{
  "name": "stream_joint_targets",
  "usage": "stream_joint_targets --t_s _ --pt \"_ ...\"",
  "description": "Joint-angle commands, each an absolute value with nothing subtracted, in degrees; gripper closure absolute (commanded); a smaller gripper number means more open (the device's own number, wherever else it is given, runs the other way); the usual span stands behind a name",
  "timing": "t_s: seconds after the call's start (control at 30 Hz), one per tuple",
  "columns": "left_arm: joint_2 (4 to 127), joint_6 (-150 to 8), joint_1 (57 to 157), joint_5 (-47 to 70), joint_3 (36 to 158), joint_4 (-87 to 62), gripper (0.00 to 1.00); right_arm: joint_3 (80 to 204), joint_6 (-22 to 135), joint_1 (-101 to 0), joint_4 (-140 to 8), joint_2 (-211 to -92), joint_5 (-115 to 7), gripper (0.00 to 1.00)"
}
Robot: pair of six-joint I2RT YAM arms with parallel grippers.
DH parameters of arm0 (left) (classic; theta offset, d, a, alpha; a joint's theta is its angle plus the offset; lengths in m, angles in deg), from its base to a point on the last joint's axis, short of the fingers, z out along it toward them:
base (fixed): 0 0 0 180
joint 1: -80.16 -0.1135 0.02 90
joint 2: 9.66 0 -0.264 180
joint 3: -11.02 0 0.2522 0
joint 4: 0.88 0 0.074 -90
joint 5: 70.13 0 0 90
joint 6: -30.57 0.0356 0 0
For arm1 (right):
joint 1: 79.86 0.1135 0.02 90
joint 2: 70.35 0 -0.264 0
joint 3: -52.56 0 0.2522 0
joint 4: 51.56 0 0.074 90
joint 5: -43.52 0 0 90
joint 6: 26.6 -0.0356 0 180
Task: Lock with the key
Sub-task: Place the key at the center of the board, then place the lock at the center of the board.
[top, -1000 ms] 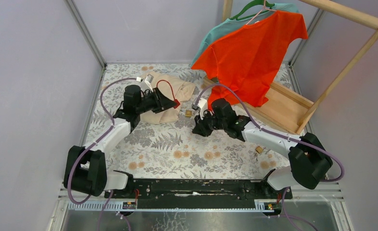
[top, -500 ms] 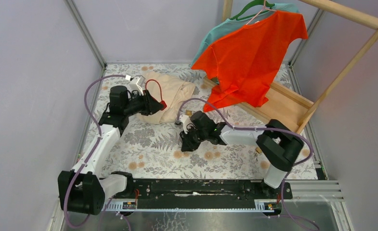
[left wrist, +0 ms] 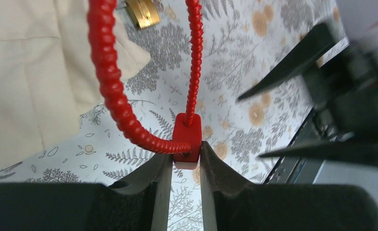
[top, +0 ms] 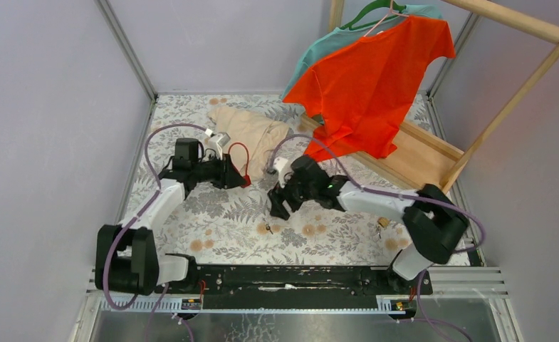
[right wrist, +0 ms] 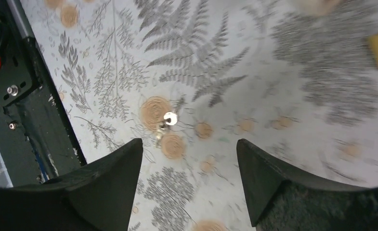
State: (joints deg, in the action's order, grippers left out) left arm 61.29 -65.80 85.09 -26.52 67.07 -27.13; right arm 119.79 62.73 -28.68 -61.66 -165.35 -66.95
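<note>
The right claw (right wrist: 189, 144) has opened wide; the key (right wrist: 166, 121) now lies on the table (top: 226, 214).
The key rests at this claw's 6 o'clock; the left claw (left wrist: 187, 154) pinches the red cable lock (left wrist: 187, 134), at the key's 11 o'clock.

The top external view looks down from above and behind the arm bases over the whole table (top: 219, 214). The right wrist view faces steeply down, close, between the right end effector (right wrist: 189, 144) fingers onto a small key (right wrist: 168, 118) that the top view also shows. The left wrist view looks very near along the left end effector (left wrist: 186, 155) past the red cable lock (left wrist: 187, 134), with the right end effector at its right edge.
</note>
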Motion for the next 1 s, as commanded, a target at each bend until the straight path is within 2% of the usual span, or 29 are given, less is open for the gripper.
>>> stream_joint_targets --t_s 0.0,0.17,0.43,0.97 --pt "66.46 -56.02 87.54 -31.81 68.15 -30.13 1.0 118.65 68.55 -36.11 -64.79 -154.76 -63.48 0.21" --pt "75.98 -48.59 92.02 -31.7 71.35 -38.71 0.98 118.27 72.11 -43.69 -71.12 -149.09 -63.62 0.19" --pt "86.5 -47.76 92.89 -30.41 76.03 -42.72 0.97 115.27 74.13 -47.69 -74.68 -143.38 -63.17 0.18" --pt "89.37 -39.74 94.18 -22.55 81.84 -52.71 0.84 113.93 75.09 -52.74 -74.14 -141.84 -63.53 0.18"
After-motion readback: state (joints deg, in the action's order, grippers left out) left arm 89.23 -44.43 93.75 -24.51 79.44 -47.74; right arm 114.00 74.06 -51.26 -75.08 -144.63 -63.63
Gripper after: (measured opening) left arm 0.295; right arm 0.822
